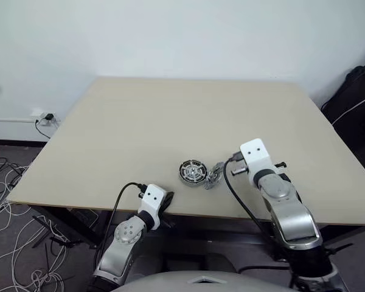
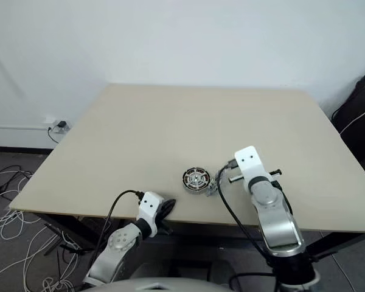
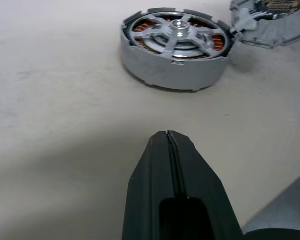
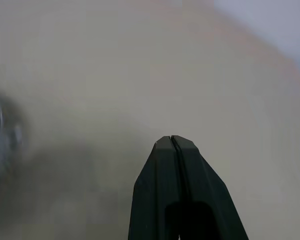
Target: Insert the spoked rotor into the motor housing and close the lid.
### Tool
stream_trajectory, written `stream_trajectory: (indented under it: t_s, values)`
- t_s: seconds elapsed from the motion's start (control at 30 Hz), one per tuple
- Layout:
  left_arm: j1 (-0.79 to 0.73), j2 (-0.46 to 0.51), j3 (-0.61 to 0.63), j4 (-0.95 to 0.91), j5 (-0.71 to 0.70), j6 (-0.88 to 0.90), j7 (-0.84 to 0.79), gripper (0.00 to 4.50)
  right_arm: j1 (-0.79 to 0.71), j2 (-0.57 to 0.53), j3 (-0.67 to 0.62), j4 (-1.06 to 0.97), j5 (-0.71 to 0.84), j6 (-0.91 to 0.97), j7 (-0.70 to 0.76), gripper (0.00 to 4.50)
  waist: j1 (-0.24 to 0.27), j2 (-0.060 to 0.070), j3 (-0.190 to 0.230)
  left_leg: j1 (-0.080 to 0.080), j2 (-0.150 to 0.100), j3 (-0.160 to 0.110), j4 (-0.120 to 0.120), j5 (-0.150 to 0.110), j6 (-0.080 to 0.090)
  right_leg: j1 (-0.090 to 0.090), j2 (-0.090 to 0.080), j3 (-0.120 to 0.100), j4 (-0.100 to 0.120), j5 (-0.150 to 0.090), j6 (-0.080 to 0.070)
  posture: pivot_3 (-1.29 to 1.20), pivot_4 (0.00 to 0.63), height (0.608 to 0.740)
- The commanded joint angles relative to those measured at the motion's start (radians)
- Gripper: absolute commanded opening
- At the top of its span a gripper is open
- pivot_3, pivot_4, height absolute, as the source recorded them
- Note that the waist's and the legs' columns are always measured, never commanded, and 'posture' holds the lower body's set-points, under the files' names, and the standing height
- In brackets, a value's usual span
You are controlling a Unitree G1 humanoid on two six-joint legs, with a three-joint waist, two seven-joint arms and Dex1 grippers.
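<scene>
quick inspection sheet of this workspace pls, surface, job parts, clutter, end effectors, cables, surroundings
surface: beige table, bare apart from the parts near its front edge
job's things: motor housing with the spoked rotor seated over the copper windings; lid off, beside the housing and propped tilted
clutter: nothing seen
end effectors: left end effector shut, empty, short of the housing; right end effector shut, empty, over bare table
cables: black lead on each forearm; white cables loose on the floor
surroundings: white wall, wall socket, black bag
</scene>
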Motion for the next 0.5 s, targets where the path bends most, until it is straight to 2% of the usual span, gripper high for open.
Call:
stream_trajectory:
  t_s: [0.03,0.2,0.33,0.5]
  values:
    - [-0.013,0.004,-0.002,-0.035,0.0,-0.006,-0.007,0.0,-0.007,-0.1,0.052,-0.077,0.011,0.102,0.107,0.01,0.001,0.0,0.0,0.0,0.0,0.0,0.0,0.0,0.0,0.001,0.0,0.0,0.0,0.0,0.0,0.0,0.0,0.74]
    - [-0.011,0.004,-0.003,-0.034,-0.002,-0.009,-0.008,0.0,-0.003,-0.195,0.108,-0.165,0.102,0.159,0.267,0.01,0.001,-0.003,0.002,0.001,0.0,0.0,0.001,0.0,0.0,0.002,-0.001,-0.001,-0.001,0.0,0.001,0.0,0.0,0.74]
    - [-0.009,0.004,-0.004,-0.033,-0.001,-0.009,-0.008,0.0,0.002,-0.184,0.101,-0.219,0.193,0.115,0.352,0.01,0.002,-0.005,0.003,0.001,0.0,-0.002,0.001,0.0,0.0,0.003,-0.001,-0.001,-0.001,0.0,0.002,0.0,0.0,0.74]
    - [-0.008,0.003,-0.004,-0.033,0.0,-0.01,-0.005,0.0,0.002,-0.122,0.064,-0.202,0.243,0.024,0.349,0.01,0.003,-0.007,0.004,0.001,0.0,-0.002,0.002,0.0,0.0,0.004,-0.001,-0.002,-0.002,0.0,0.002,0.0,0.0,0.74]
